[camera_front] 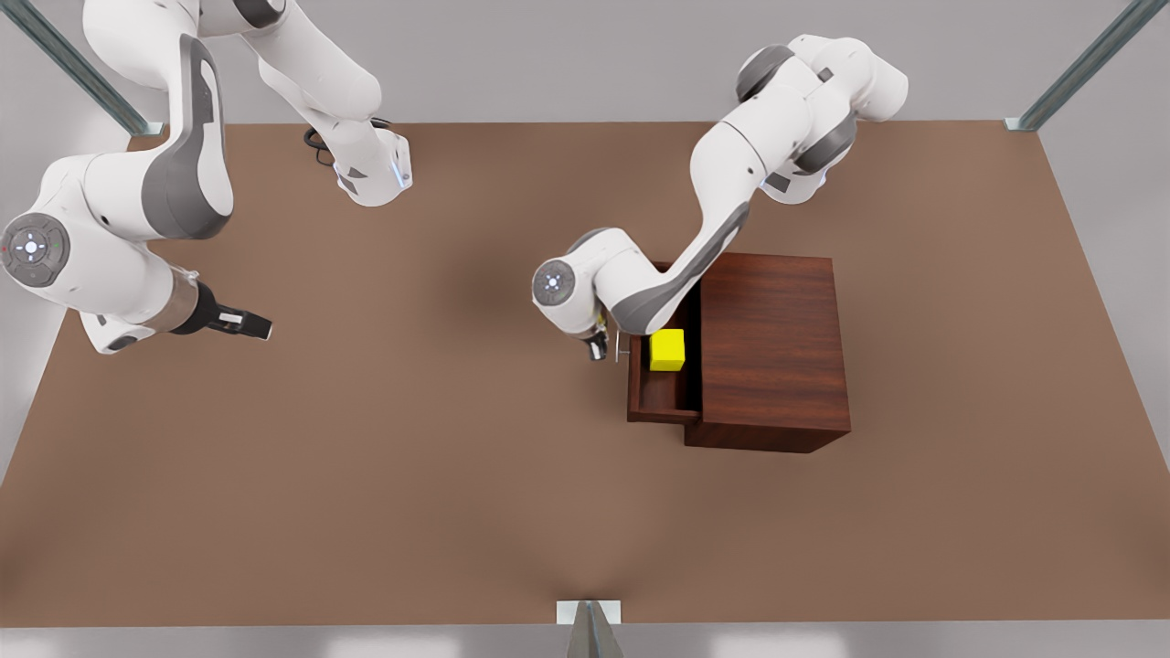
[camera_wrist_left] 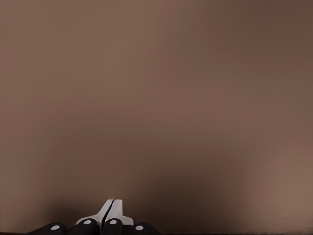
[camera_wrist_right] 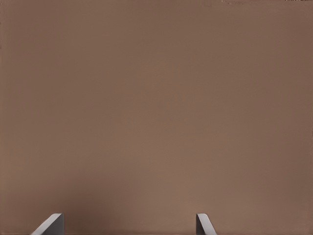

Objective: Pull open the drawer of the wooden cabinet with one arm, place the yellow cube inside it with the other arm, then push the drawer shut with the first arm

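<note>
The wooden cabinet [camera_front: 772, 347] stands on the table toward the front view's right. Its drawer [camera_front: 660, 397] is pulled out toward the front view's left, and the yellow cube [camera_front: 667, 350] rests inside it. A thin silver handle [camera_front: 622, 347] sticks out from the drawer front. My right gripper [camera_front: 599, 348] hovers just beside that handle, open [camera_wrist_right: 129, 216], with nothing but bare table between its fingers [camera_wrist_right: 53, 223]. Far off at the front view's left, my left gripper [camera_front: 249, 323] waits above the table, shut on nothing [camera_wrist_left: 114, 201].
The brown table [camera_front: 411, 457] stretches wide between the two arms. Metal frame posts stand at the far corners [camera_front: 1024, 121] and at the middle of the near edge [camera_front: 590, 631]. The right arm's elbow reaches over the drawer's far end.
</note>
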